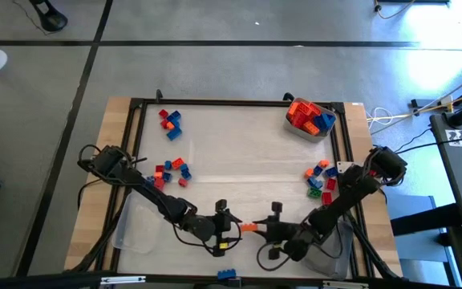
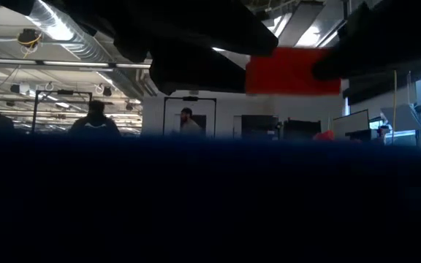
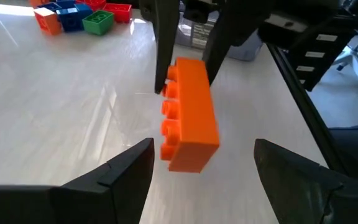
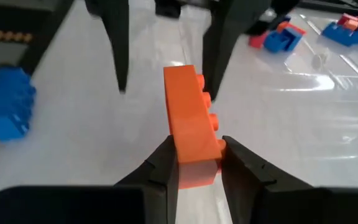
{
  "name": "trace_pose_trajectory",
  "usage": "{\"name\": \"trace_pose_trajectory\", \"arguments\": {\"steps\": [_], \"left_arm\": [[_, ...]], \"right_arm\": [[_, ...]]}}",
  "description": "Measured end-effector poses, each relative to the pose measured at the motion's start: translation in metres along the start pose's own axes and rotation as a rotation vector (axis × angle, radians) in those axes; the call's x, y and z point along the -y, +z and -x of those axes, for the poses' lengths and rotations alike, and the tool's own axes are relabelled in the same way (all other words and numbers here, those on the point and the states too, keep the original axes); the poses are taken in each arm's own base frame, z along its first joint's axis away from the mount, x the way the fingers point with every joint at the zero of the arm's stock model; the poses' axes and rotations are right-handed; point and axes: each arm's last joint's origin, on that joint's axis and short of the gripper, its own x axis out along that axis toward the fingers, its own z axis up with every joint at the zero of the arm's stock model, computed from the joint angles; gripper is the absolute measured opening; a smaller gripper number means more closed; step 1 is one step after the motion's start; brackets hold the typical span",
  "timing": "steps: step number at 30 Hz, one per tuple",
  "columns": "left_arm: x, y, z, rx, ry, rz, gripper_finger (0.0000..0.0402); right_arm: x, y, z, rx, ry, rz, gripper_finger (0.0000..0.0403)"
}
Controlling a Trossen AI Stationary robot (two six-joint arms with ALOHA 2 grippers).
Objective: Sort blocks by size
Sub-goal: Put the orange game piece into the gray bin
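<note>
I hold a long orange brick (image 4: 191, 130) clamped by one end in the right pincer (image 4: 196, 163), above the worktop (image 1: 239, 144) near its front edge. The brick's long axis runs straight out from my right pincer toward the left pincer (image 3: 204, 165), whose fingers stand wide apart with the brick's free end just between them, not touching. The two pincers face each other nose to nose. I judge this a handover: the left fingers must stay open while the right pincer carries the brick away. Beside the left pincer, a blue brick (image 1: 226, 274) lies at the front rim. Farther from both pincers lie loose groups of blocks (image 1: 171, 122) and a clear tub (image 1: 310, 120) holding more. The worktop between them lies bare, giving room to carry.
</note>
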Motion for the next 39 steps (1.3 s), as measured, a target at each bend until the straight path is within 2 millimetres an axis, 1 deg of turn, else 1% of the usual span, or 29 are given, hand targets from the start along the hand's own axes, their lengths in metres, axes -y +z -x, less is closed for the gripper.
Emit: {"name": "trace_pose_trajectory", "arguments": {"steps": [4,8,12,14,17,22,25,29,33,39], "left_arm": [[0.0,0.001,0.0,0.005,-0.002,-0.004,0.0263],[0.001,0.002,0.0,0.023,-0.008,-0.01,0.026],[0.001,0.001,0.0,0.016,-0.006,-0.014,0.0242],[0.0,0.001,0.0,0.012,-0.003,-0.024,0.0232],[0.0,0.001,0.0,0.014,0.0,-0.03,0.0221],[0.0,0.001,0.0,0.01,-0.001,-0.033,0.0214],[0.0,0.001,0.0,0.009,-0.003,-0.036,0.0214],[0.0,0.001,0.0,0.009,-0.002,-0.053,0.0214],[-0.001,0.002,-0.001,0.013,0.002,-0.07,0.0214],[-0.004,0.002,-0.002,0.014,0.009,-0.076,0.0214]], "right_arm": [[-0.002,0.005,0.0,0.042,0.026,-0.041,0.0094],[-0.002,0.006,0.0,0.049,0.018,-0.044,0.0094],[-0.002,0.006,0.0,0.052,0.011,-0.035,0.0094],[-0.001,0.007,0.001,0.064,-0.026,-0.016,0.0094],[0.005,0.013,0.009,0.067,-0.048,0.001,0.0094],[0.02,0.028,0.028,0.069,-0.11,0.02,0.0094],[0.035,0.038,0.043,0.071,-0.172,0.036,0.0094],[0.063,0.05,0.062,0.064,-0.285,0.029,0.0094],[0.1,0.06,0.079,0.039,-0.383,-0.023,0.0094],[0.162,0.064,0.093,-0.053,-0.547,-0.136,0.0095]]}}
